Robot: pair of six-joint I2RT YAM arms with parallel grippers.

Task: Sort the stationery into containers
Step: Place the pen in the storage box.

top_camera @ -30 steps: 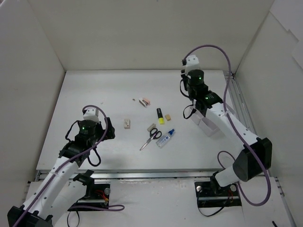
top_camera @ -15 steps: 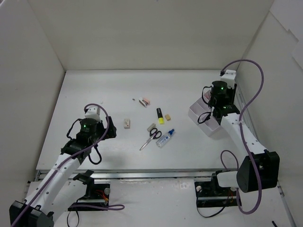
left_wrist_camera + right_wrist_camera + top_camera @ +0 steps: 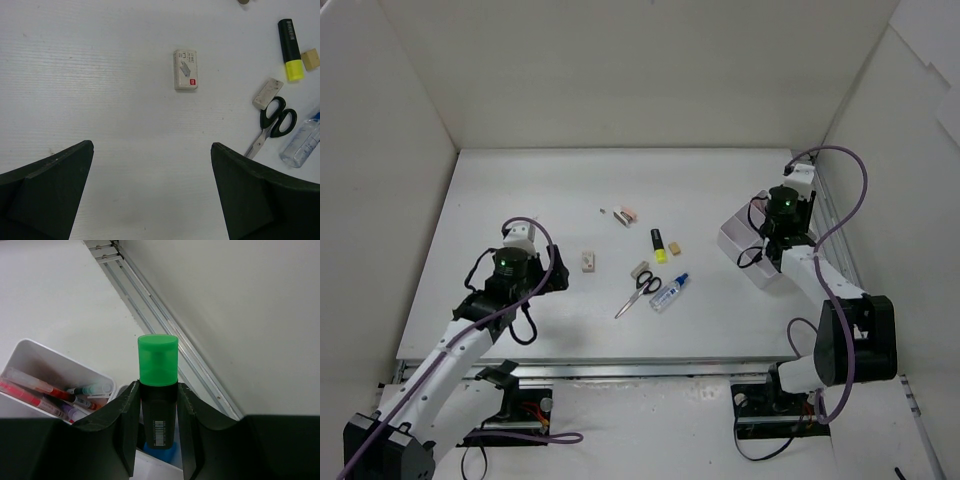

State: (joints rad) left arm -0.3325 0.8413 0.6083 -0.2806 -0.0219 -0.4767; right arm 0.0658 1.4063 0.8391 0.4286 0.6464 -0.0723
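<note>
Roughly halfway, with one piece in hand

The right gripper (image 3: 157, 390) is clamped on a dark-bodied highlighter with a translucent green cap (image 3: 158, 360), held upright over the white plastic organiser tray (image 3: 30, 347) at the table's right side. One compartment already holds several thin pens (image 3: 50, 390), and something blue lies directly beneath the held highlighter, so part of the job looks done. The left gripper (image 3: 151, 146) hangs empty above the table with its jaws spread wide, near a beige rectangular eraser (image 3: 185, 69). Left to sort, as I judge it: that eraser, two smaller beige erasers (image 3: 268, 93), a yellow-capped black highlighter (image 3: 290, 50), black-handled scissors (image 3: 272, 125), a clear glue bottle (image 3: 300, 145), and a small pink item (image 3: 628, 214) farther back.
</note>
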